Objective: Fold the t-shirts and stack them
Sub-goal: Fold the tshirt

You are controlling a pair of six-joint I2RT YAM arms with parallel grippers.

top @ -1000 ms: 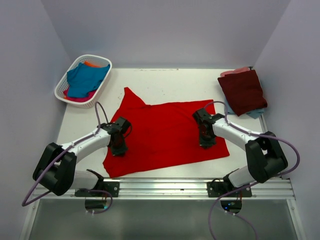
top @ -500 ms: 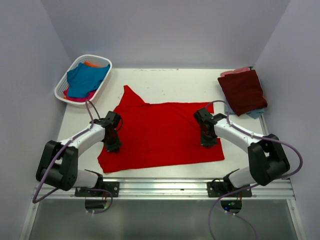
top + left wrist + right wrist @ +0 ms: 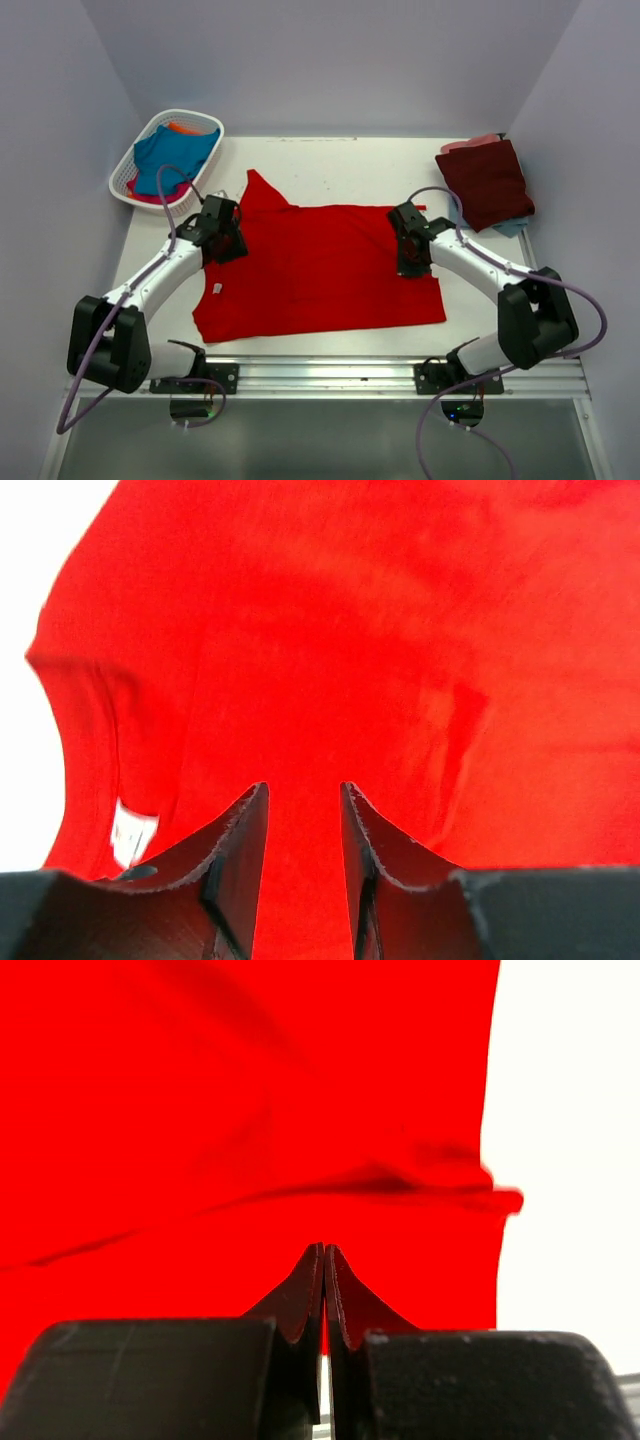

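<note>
The red t-shirt (image 3: 320, 265) lies spread across the middle of the tabletop (image 3: 340, 170), mostly flat, with one sleeve pointing off toward 11 o'clock. A small white tag (image 3: 217, 290) shows near its edge on the 9 o'clock side.

My left end effector (image 3: 222, 240) sits over the shirt's 10 o'clock corner. In its wrist view my left end effector (image 3: 303, 790) has its fingers parted by a narrow gap, with nothing between them; the red t-shirt (image 3: 350, 630) lies below, and the white tag (image 3: 133, 832) sits off at 8 o'clock from the tips.

My right end effector (image 3: 410, 255) is over the shirt's 3 o'clock side. In its wrist view my right end effector (image 3: 324, 1250) has its fingers pressed tight together above the cloth. A dark crease runs across the red t-shirt (image 3: 250, 1110) just past the tips and ends in a small bunched point at the 3 o'clock edge, where the bare tabletop (image 3: 570, 1160) begins.

At 2 o'clock on the tabletop, apart from the red shirt, a folded maroon t-shirt (image 3: 487, 182) tops a stack, with a pink one (image 3: 470, 143) and a pale blue one (image 3: 512, 228) peeking out beneath it.

At 10 o'clock a white basket (image 3: 135, 185) holds a teal t-shirt (image 3: 172, 158) on top of an orange one (image 3: 183, 128), and a bit of pink cloth shows at its near side.
</note>
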